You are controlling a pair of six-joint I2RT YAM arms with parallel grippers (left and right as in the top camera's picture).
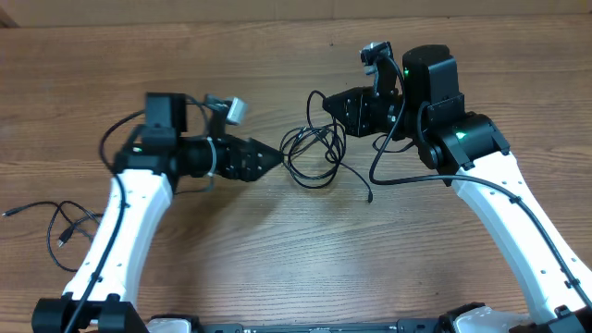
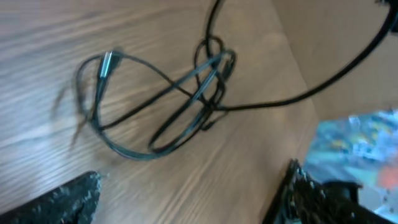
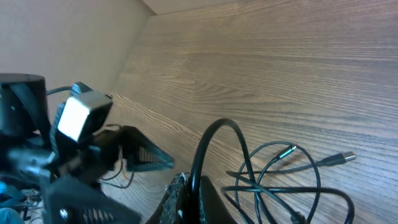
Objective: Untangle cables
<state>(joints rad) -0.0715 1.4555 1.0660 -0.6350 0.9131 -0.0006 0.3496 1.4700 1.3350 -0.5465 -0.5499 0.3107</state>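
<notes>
Reads as about a third done, with one loose cable [image 1: 63,225] apart at lower left of tabletop [image 1: 277,250], knotted cables [image 1: 310,153] at centre between wide, empty left end effector [image 1: 276,159] and right end effector [image 1: 328,104] seemingly pinching a loop of them.

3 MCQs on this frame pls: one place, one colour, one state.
1. Where does the tangle of thin black cables lie?
A) between the left gripper and the right gripper
B) under the right arm's base
C) hanging off the table edge

2. What colour is the tangle?
A) white
B) black
C) red

3. How is the left gripper?
A) shut on a cable
B) out of view
C) open, empty

Answers:
1 A: the overhead view shows the tangle between the two gripper tips.
2 B: it is black in all three views.
3 C: the left wrist view shows its fingers wide apart, with the tangle hanging in the air ahead of them.
</notes>
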